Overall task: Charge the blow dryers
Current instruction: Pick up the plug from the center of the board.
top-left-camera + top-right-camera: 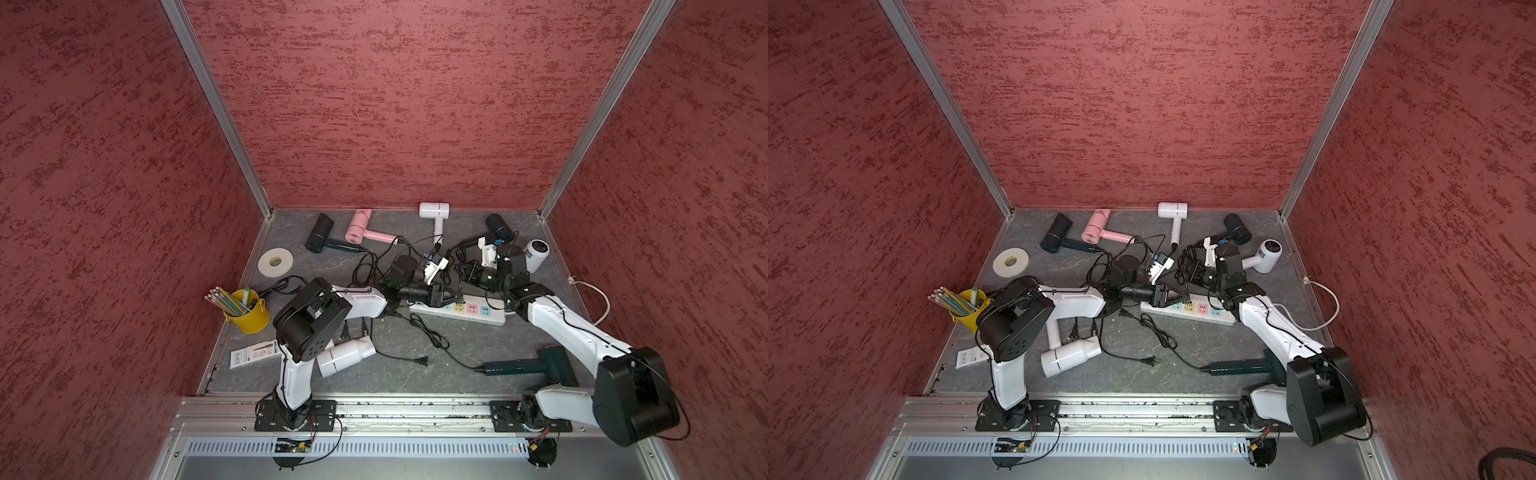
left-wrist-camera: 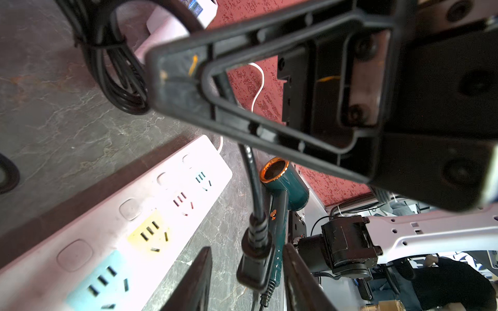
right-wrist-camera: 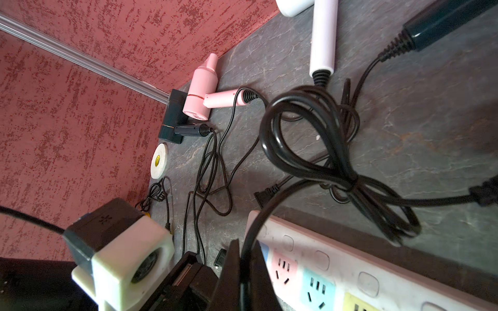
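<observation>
Left wrist view puts the left gripper [image 2: 248, 250] with its jaws partway apart, one finger on each side of a black plug [image 2: 256, 266]. A sliver of gap shows on both sides, so nothing is gripped yet. The plug dangles from its cord [image 2: 253, 175], its long axis along the cord and roughly lengthwise between the fingers. Its prongs are hidden, so I cannot tell which way they face. Up the cord from this hand, the right gripper [image 3: 245, 269] is clamped on that same cord, with a tied bundle of slack [image 3: 347, 172] beyond it. Which dryer the cord belongs to I cannot tell. Just beside and below the left hand lies the white power strip [image 2: 102, 223], slanting away from the fingers, and its blue, yellow, pink and teal sockets in view are all empty. The left hand is nearer the plug, so the coming move likely turns on it taking the plug and aiming it at a socket. Just past the plug lies the dark green blow dryer [image 2: 285, 188]. The pink blow dryer [image 1: 365, 230] and a white blow dryer [image 1: 434, 210] lie well beyond both hands. Far out past the left elbow, a yellow bucket [image 1: 249, 322] holds pencils [image 1: 220, 299] and a marker [image 1: 247, 293].
</observation>
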Action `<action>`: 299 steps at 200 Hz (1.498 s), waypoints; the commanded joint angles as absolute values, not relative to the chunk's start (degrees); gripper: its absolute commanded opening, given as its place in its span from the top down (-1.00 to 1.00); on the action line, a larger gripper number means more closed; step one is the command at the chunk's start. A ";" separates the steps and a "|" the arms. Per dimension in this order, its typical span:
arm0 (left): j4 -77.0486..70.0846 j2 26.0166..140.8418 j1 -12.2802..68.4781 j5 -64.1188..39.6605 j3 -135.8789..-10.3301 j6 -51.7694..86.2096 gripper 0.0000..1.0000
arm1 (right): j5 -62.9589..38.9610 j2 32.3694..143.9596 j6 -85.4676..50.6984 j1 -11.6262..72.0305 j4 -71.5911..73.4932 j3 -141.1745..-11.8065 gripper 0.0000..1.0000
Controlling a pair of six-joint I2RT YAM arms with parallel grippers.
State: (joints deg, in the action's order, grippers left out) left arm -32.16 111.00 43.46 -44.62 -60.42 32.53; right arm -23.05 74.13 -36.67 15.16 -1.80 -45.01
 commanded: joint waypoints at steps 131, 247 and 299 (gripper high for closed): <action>-31.37 113.72 44.56 -48.16 -63.99 29.80 0.82 | -26.74 72.39 -38.19 13.18 1.63 -42.77 0.98; -9.43 108.08 45.81 -31.74 -67.59 8.78 0.87 | -28.07 73.98 -27.29 12.70 -21.85 -48.85 0.17; -6.28 108.52 46.58 -29.95 -70.02 5.30 0.91 | -30.59 74.63 -25.06 12.83 -23.46 -49.20 0.32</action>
State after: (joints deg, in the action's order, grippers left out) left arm -8.05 109.21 46.11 -31.53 -68.62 8.91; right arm -28.75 74.06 -27.29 13.13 -21.23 -47.22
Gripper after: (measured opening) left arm 0.186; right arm 0.353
